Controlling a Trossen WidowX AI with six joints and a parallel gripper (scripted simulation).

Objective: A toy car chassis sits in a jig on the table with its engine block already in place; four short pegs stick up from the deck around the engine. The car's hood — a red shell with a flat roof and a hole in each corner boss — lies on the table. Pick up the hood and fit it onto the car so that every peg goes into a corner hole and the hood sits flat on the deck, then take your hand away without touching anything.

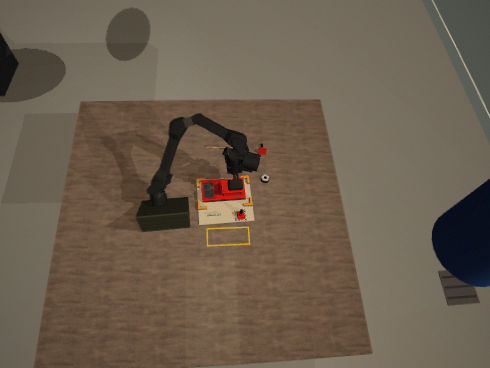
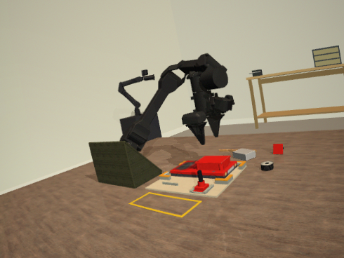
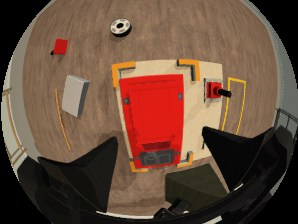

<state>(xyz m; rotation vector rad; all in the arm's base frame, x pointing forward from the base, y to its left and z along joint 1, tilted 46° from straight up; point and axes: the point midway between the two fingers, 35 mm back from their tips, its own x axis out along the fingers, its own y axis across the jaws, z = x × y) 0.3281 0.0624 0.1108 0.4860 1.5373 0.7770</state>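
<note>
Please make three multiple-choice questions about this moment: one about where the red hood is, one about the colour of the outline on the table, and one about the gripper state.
1. Where is the hood?
A. on the car in the jig
B. inside the outline
C. between the fingers

2. What colour is the rectangle outline on the table?
A. blue
B. yellow
C. white

3. How is the gripper?
A. shut on the hood
B. shut and holding nothing
C. open, above the hood

Answers: 1 A, the exterior view shows it lying on the car; 2 B, its lines are yellow; 3 C, the fingers stand apart in the air, holding nothing.
</note>
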